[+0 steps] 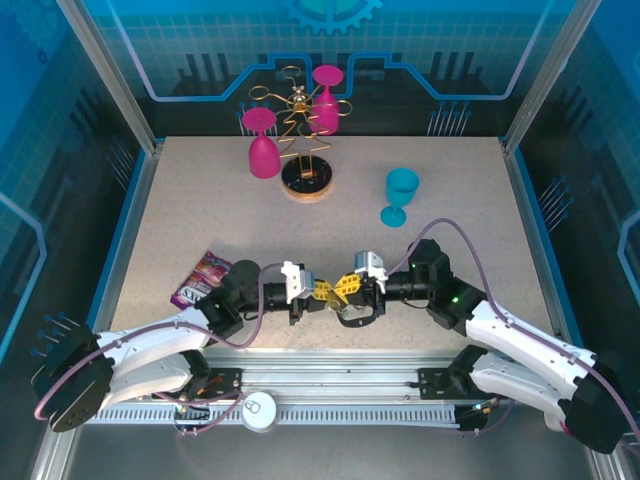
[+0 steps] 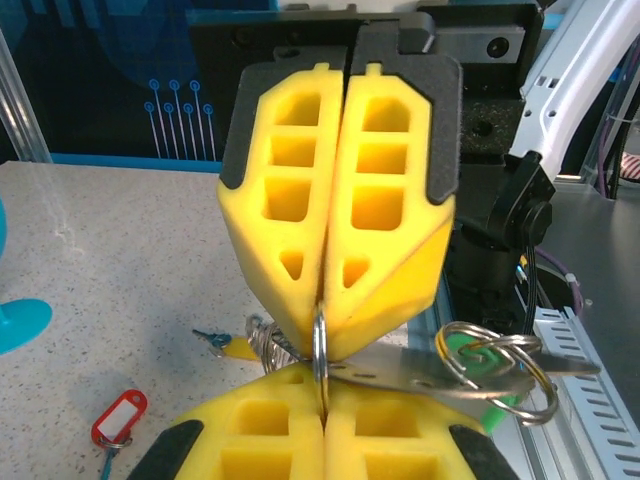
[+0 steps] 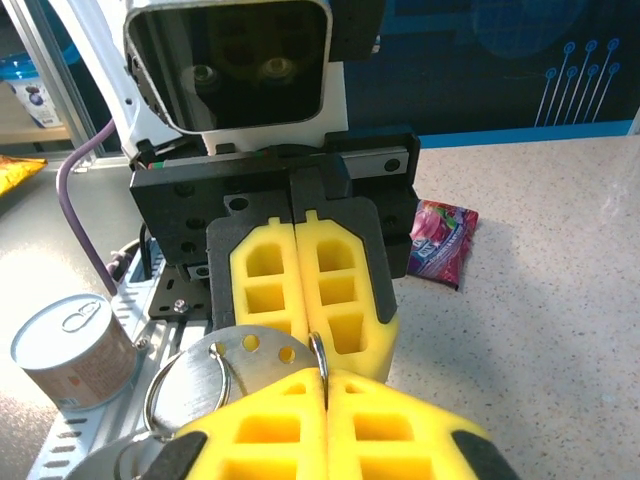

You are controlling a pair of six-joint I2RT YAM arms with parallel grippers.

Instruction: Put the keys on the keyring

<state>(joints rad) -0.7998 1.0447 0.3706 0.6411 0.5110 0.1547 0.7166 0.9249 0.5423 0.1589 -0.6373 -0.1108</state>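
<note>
The keyring (image 2: 400, 372) points lengthwise toward the rail (image 2: 590, 425), tagged end outermost.

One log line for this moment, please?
left gripper: jaws shut on keyring | right gripper: jaws shut on keyring | red key: loose on table

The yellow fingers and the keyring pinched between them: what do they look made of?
The fingers look like matte yellow plastic or dense foam: dull surface, moulded hollow pockets, black backing. The keyring looks like bare metal: grey, shiny, with bright glints on its wire loops. Its tag seems green plastic, though mostly hidden.
</note>
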